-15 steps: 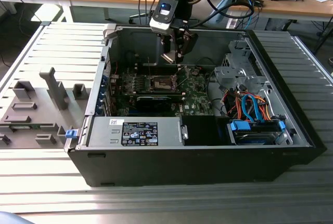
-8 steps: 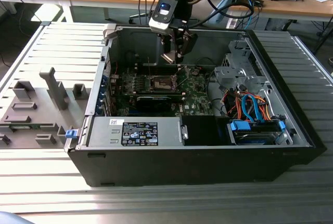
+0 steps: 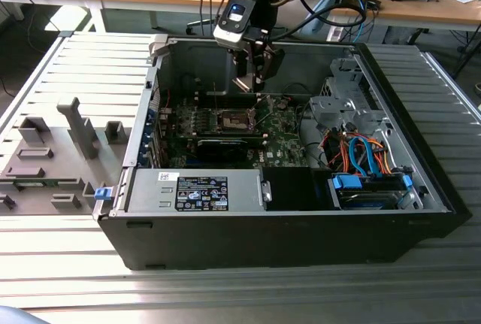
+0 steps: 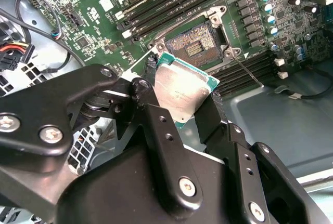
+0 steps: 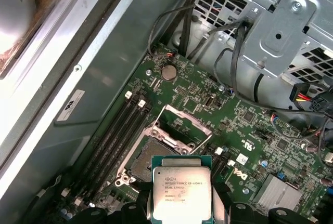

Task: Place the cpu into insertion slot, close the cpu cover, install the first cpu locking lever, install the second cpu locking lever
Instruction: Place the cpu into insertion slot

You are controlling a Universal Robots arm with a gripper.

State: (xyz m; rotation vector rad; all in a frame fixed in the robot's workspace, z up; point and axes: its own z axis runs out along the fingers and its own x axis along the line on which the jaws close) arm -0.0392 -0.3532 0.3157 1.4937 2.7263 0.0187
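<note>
Black metal fingers of the gripper (image 3: 250, 82) are clamped on the cpu (image 4: 183, 93), pinching it by two opposite edges. That grip leaves its dull silver top facing up and its underside free to meet the contacts. The chip hangs in the air inside the computer case (image 3: 263, 237), clear of everything below it. Beneath the fingertips and a little ahead of them lies the insertion slot (image 4: 197, 47), a dark square of pins with nothing seated in it. In the first wrist view the chip's near edge lines up roughly with the socket's sides, which I take to be why it is carried so squarely. Just beyond the socket the cpu cover (image 5: 187, 118) stands swung up on its hinge, out of the way of the descent. A thin wire lever (image 4: 248, 72) lies thrown out to one side for the same reason, I judge. Around all this spreads the green circuit board (image 5: 250, 130), with long black memory slots (image 5: 119, 125) running alongside the socket
</note>
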